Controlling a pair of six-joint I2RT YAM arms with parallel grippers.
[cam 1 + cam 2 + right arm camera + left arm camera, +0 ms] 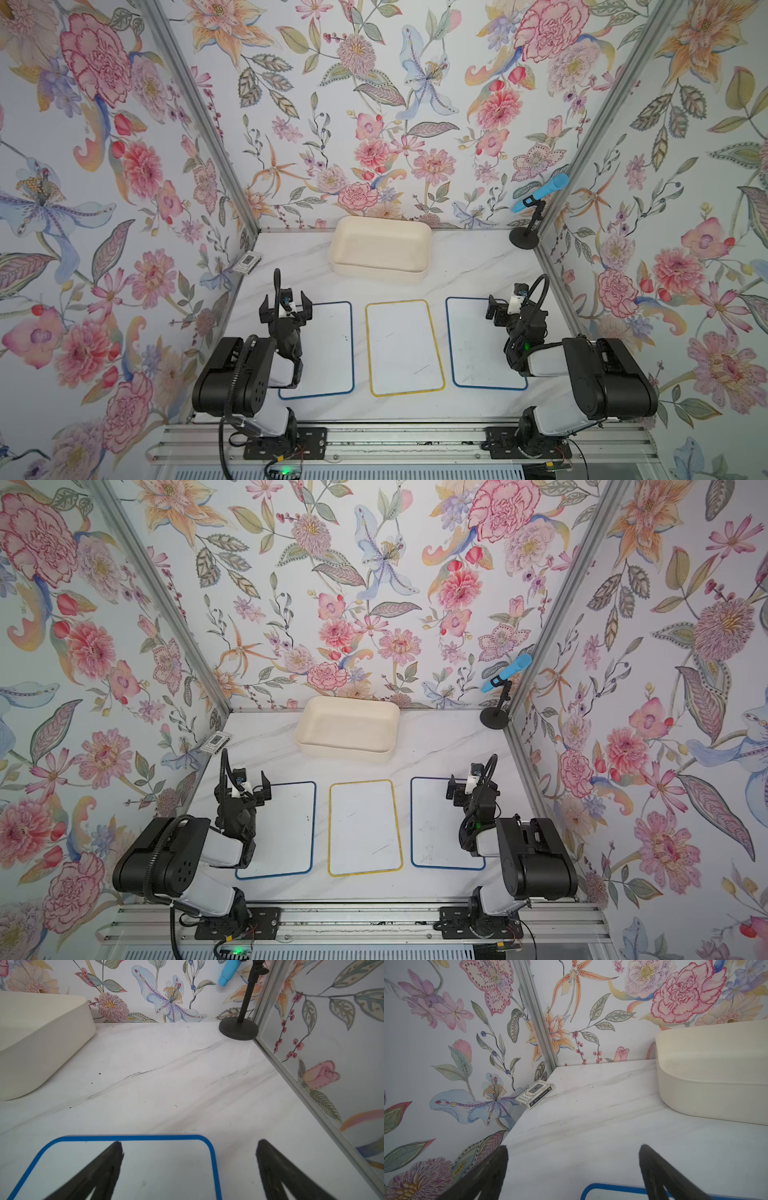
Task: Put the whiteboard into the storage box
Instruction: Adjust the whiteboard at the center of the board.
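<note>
Three whiteboards lie flat in a row on the marble table in both top views: a blue-framed one at the left [328, 349], a yellow-framed one in the middle [403, 347] and a blue-framed one at the right [473, 345]. The cream storage box [378, 274] stands behind them, at the back wall, with nothing in it. My left gripper [286, 302] hovers open over the left board's far left corner [612, 1187]. My right gripper [496, 309] hovers open over the right board's far right corner [155, 1167]. Neither gripper [573, 1147] [189, 1142] holds anything.
A small card box [248, 262] lies by the left wall. A blue microphone on a black stand [524, 239] fills the back right corner. Flowered walls with metal posts close three sides of the table. The arm bases sit on a rail along the front edge.
</note>
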